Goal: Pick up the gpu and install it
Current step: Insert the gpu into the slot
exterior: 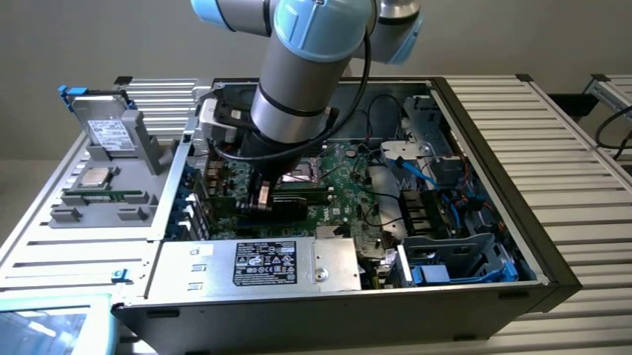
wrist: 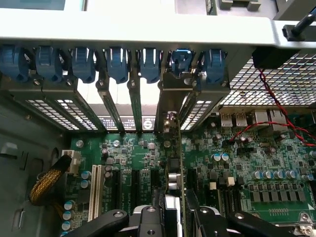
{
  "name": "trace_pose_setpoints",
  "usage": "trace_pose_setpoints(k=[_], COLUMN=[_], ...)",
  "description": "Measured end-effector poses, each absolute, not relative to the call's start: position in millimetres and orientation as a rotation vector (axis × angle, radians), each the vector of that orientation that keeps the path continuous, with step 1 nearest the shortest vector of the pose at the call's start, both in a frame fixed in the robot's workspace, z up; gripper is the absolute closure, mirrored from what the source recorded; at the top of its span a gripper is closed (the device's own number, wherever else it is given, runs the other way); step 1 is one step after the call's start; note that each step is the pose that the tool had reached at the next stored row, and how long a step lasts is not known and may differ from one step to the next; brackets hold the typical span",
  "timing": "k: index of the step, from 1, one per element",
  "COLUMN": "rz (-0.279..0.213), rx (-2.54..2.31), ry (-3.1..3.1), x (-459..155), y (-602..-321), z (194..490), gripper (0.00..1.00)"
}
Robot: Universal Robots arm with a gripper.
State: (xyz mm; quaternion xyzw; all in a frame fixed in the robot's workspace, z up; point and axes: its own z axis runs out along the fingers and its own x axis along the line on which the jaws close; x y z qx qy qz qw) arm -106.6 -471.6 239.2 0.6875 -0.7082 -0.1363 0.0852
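Presently, arm: the grey and light-blue robot arm (exterior: pixel 296 66) reaches down from the top centre of the exterior view into the open computer case (exterior: pixel 493 222).
Gripper: the gripper (exterior: pixel 265 194) sits low over the green motherboard (exterior: pixel 341 185), left of centre in the exterior view; in the wrist view its black fingers (wrist: pixel 148 219) show at the bottom centre.
Claw state: clenched on the gpu, one finger on each side of the card.
Gpu: the gpu (wrist: pixel 174 168) stands on edge between the fingers at centre-bottom of the wrist view, running up to its metal bracket (wrist: pixel 173 98), which stands in line with the rear slot openings.
Seating: I cannot tell whether the card is fully down in its slot.
Slot clips: a row of blue clips (wrist: pixel 118 64) crosses the upper part of the wrist view.
Parts holder: a grey holder (exterior: pixel 103 177) at the exterior view's left carries a square silver chip (exterior: pixel 96 176).
Power supply: a silver box with a black label (exterior: pixel 265 264) lies at the lower centre of the exterior view.
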Motion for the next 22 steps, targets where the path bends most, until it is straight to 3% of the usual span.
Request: trace_pose_setpoints(k=[22], rz=[-0.409], rx=[2.041], ry=[-2.120], x=[-106.4], y=[-468.1], z=[238.6], gripper=[0.72])
